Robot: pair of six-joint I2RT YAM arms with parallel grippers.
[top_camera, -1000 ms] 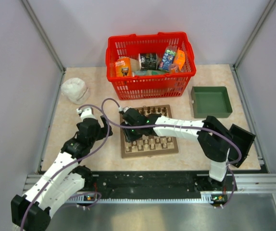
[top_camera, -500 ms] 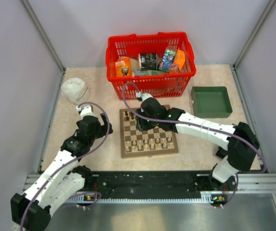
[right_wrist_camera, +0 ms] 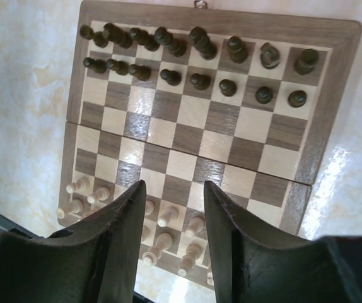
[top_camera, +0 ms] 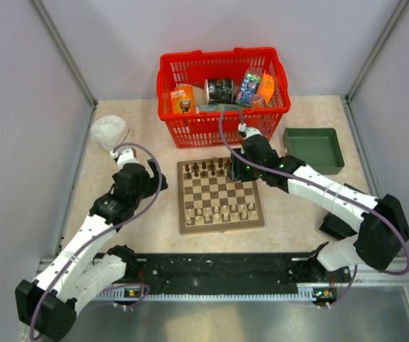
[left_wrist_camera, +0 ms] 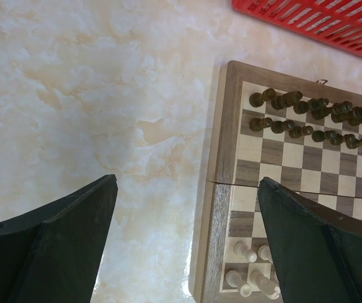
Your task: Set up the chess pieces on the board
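Note:
The board [top_camera: 183, 203] lies mid-table. Dark chess pieces [top_camera: 211, 169] fill its two far rows and pale chess pieces [top_camera: 222, 212] its two near rows. My right gripper [top_camera: 239, 171] hovers over the board's far right corner, open and empty. In the right wrist view its fingers [right_wrist_camera: 121, 240] frame the pale pieces [right_wrist_camera: 168, 218], with the dark pieces [right_wrist_camera: 168, 41] beyond and the board's border [right_wrist_camera: 332, 126] to the right. My left gripper [top_camera: 147, 187] is wide open and empty, just left of the board. The left wrist view shows the board's left border [left_wrist_camera: 222, 158], the dark pieces [left_wrist_camera: 294, 110] and the pale pieces [left_wrist_camera: 250, 278].
A red basket [top_camera: 222, 128] holding several packaged items stands behind the board. A green tray [top_camera: 313, 149] sits at the far right. A white crumpled lump [top_camera: 110, 133] lies at the far left. Grey walls close in both sides.
My right arm has swung from the board's far left corner across to its far right corner. My left arm has shifted slightly away from me.

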